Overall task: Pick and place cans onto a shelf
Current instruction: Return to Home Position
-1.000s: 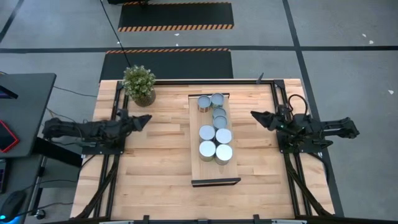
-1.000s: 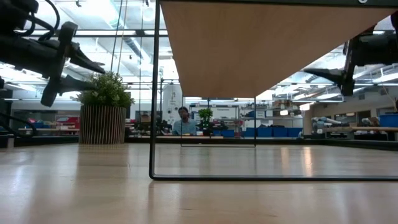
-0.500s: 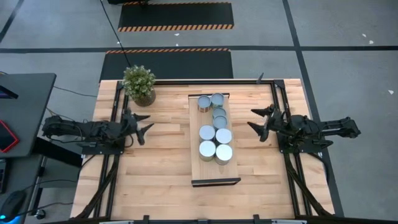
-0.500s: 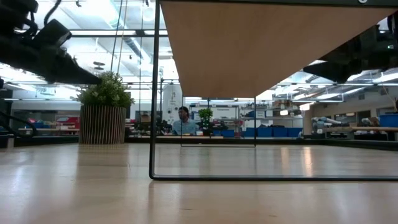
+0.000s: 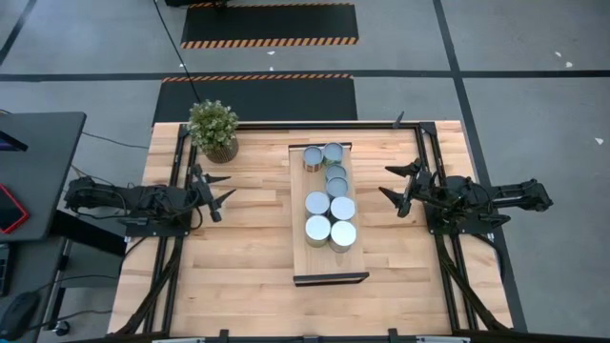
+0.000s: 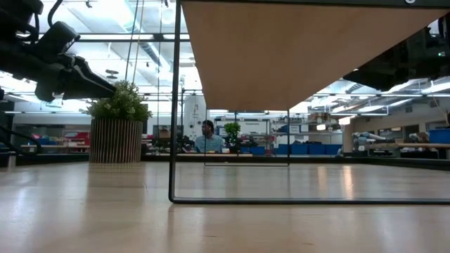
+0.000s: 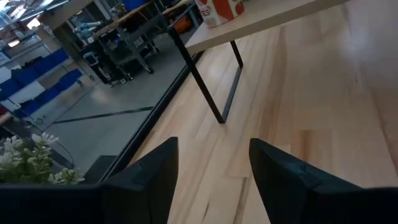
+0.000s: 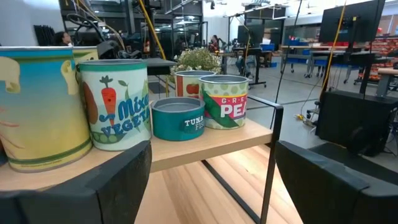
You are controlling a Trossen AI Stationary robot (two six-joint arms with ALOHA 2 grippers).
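High view gives a count of eight metal cans [image 5: 317,203] with silvery and grey-blue round tops, all standing on the long, narrow shelf [image 5: 329,267] of light wood that runs down the middle of the light plank surface [image 5: 248,248]. Two cans sit side by side at the shelf end nearer the plant. Two more crowd each other in a line just beyond them, and four form a tight two-by-two block around the middle. The other end of the board is bare. One small potted green plant [image 5: 213,129] stands at the surface's corner on the left arm's side.

Two dark arms reach in. The left end effector [image 5: 221,195] hangs above the surface in front of the plant, well apart from the shelf and holding nothing. In the left wrist view its two fingers [image 7: 143,186] stand apart with bare wood between them. The right end effector [image 5: 389,186] hangs on the shelf's other side, near it but not touching, spread wide and empty. In the right wrist view its two fingers [image 8: 93,186] frame six labelled cans that can be counted clearly — two tall yellow ones, a mixed-vegetable one, a short teal tuna tin, a green-peas one and a red-marked one behind.

Low view shows the shelf's underside raised on a thin black frame leg [image 6: 174,105], with one person [image 6: 207,137] seated far off in the room.
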